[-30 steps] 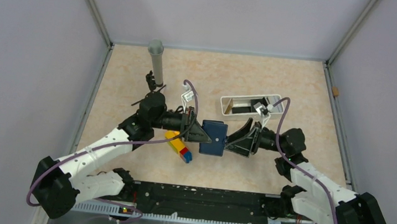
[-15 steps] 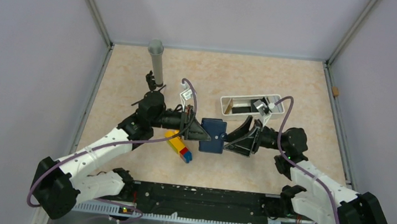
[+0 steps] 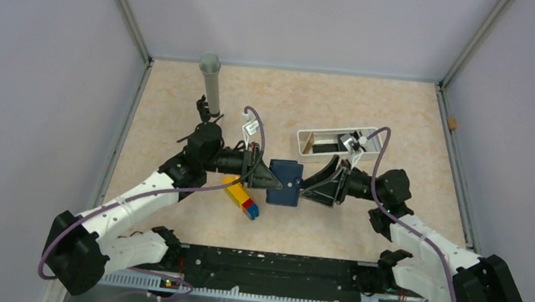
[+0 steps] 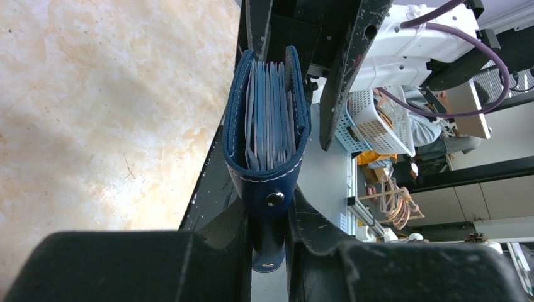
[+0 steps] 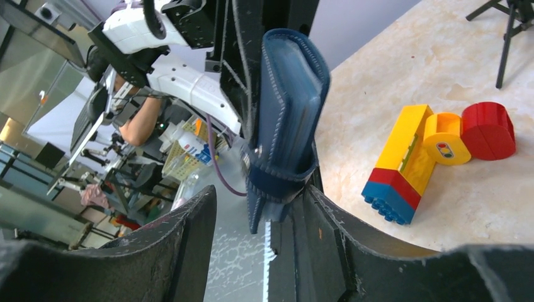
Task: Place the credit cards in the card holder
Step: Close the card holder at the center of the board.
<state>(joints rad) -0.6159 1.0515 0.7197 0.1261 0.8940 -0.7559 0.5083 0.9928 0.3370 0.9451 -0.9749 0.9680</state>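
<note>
Above mid-worktop [image 3: 330, 98], the card holder [image 3: 285, 183] hangs clear of the surface between both arms.

- Left gripper [image 4: 267, 217]: clamped on the card holder's folded end, just by the snap stud [image 4: 274, 199]. The mouth points away from it, toward the other arm.
- Right gripper [image 5: 259, 211]: fingers apart and straddling the opposite end. In the right wrist view the card holder lies against one finger, with a clear gap to the other. I do not count this as a grip yet.
- Handling judgement: the piece is soft, stitched and light. It will flex and sag if pinched far from the spine, and its smooth skin may slide under a light pinch. The stiffest hold is near the fold and stud, where the left one already sits. I would have the right take a single cover edge only, so the mouth can be spread.
- Contents: pale leaves [image 4: 267, 113] are packed between the covers. I cannot tell pockets from cards.
- Credit cards: I identify none loose with any certainty.
- White tray [image 3: 334, 130]: lies beyond the right arm and holds a tan flat piece at one end and small dark and pale items, all too small to name.
- Toy bricks [image 5: 434, 148]: lying on the worktop on the left arm's side, apart from everything else.
</note>
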